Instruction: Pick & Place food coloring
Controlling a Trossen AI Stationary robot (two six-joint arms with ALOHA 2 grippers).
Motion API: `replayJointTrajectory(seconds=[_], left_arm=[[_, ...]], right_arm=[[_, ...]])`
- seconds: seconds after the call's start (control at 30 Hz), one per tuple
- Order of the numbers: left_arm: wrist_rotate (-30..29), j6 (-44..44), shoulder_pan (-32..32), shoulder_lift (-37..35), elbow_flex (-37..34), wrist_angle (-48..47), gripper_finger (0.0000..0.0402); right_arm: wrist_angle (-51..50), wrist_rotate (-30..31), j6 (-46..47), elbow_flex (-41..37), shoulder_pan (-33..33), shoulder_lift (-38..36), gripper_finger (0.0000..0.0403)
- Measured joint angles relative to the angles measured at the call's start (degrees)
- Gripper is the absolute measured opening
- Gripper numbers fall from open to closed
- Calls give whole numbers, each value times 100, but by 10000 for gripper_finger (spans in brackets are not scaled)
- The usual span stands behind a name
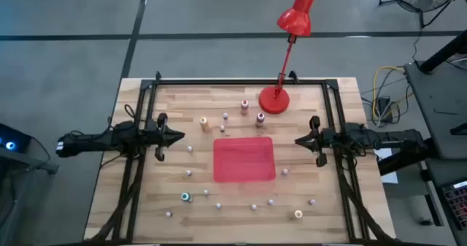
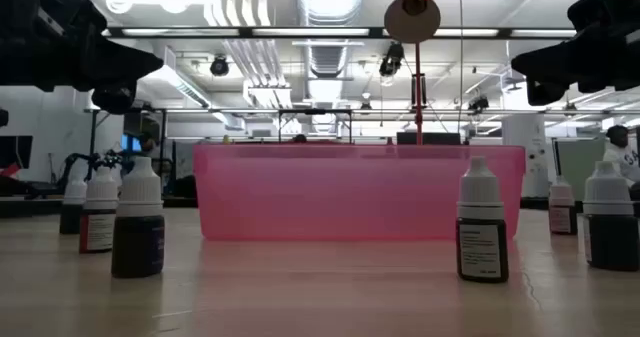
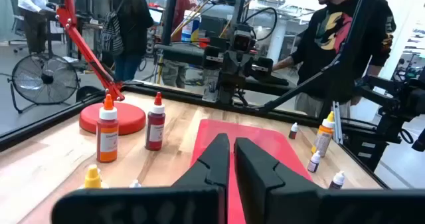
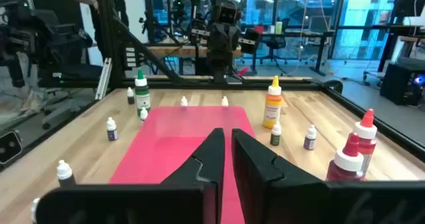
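The wooden table [image 1: 146, 195] filled most of the high view, with a black frame along its edges. At its middle lay the red tray [image 1: 244, 159], flat and with nothing in it; in the low view it stood as a pink translucent wall [image 2: 360, 192]. At the far edge, behind the tray, stood the red desk lamp [image 1: 275, 98], its shade leaning out past the table.

The left arm reached in from the table's left side, and the left gripper [image 1: 179, 136] hovered above the wood, well apart from the tray, pointing toward it. In the left wrist view its two fingers [image 3: 207, 165] lay pressed close with only a thin slit between them and nothing grasped. The right arm mirrored it from the right side; the right gripper [image 1: 299, 139] hung above the table just beside the tray's right edge, its fingers [image 4: 255, 157] likewise clenched together on nothing.

The food coloring bottles [image 1: 186, 196] stood scattered on the wood all around the tray, none inside it. A few larger ones stood between the tray and the lamp: an orange one [image 3: 107, 130] and a dark red one [image 3: 155, 123] near the lamp's base. A yellow bottle [image 1: 298, 214] and a teal one stood near the front edge. Tiny pale-capped bottles [image 2: 482, 220] dotted the front and sides.

People [image 3: 339, 44] stood in the room beyond the table.
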Motion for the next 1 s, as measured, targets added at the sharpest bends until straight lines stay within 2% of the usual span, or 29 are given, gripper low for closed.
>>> replayJointTrajectory(seconds=[1.0], left_arm=[[2,0,2,-2,0,2,0]], right_arm=[[0,0,-68,0,-1,0,22]])
